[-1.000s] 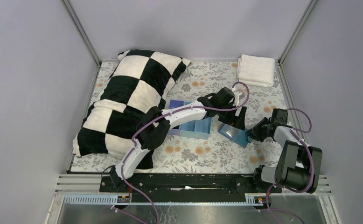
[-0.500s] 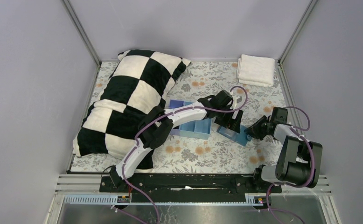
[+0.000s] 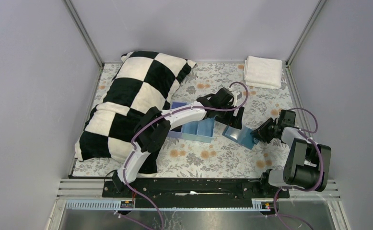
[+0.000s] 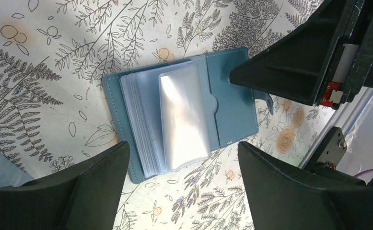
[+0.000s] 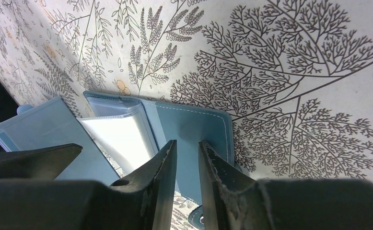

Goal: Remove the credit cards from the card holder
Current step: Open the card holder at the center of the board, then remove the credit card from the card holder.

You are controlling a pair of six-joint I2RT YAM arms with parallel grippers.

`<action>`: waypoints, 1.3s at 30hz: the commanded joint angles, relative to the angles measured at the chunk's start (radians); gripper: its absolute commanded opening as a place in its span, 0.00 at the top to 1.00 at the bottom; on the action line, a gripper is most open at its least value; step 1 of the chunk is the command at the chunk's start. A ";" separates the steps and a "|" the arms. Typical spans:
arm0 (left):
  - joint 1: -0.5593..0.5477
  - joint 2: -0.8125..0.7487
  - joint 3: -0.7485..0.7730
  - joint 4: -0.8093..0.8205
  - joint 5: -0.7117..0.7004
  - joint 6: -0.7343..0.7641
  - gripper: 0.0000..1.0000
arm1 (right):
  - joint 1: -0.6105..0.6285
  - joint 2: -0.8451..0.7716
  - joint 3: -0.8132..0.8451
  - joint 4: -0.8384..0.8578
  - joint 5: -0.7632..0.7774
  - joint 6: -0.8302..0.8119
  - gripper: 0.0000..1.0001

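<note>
Right fingers (image 5: 187, 160) nearly together pin the open card holder (image 4: 184, 112); left fingers (image 4: 182, 179), spread apart above, must next pinch a card.

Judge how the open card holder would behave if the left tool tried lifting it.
The card holder looks soft and hinged, so it would likely flop or fold rather than stay flat. Its clear plastic sleeves fan loosely and look glossy, so probably slippery and apt to splay. The right tool, nearly closed, presses one cover, which should limit sliding.
</note>
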 commanded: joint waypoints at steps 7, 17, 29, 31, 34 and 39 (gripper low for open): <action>0.003 0.000 -0.003 0.052 0.066 -0.054 0.15 | 0.003 -0.009 -0.006 -0.003 0.003 -0.028 0.69; -0.016 0.043 0.001 0.082 0.124 -0.099 0.16 | 0.003 0.005 -0.012 0.008 -0.007 -0.020 0.69; -0.027 0.047 0.000 0.133 0.227 -0.126 0.17 | 0.003 0.018 -0.008 0.012 -0.015 -0.022 0.69; -0.029 0.046 -0.006 0.159 0.257 -0.145 0.17 | 0.003 0.020 -0.008 0.016 -0.017 -0.020 0.69; -0.039 0.028 -0.027 0.213 0.301 -0.176 0.17 | 0.003 0.020 -0.006 0.016 -0.017 -0.018 0.68; -0.057 0.020 -0.056 0.276 0.341 -0.218 0.17 | 0.003 0.004 0.002 0.002 -0.017 -0.009 0.68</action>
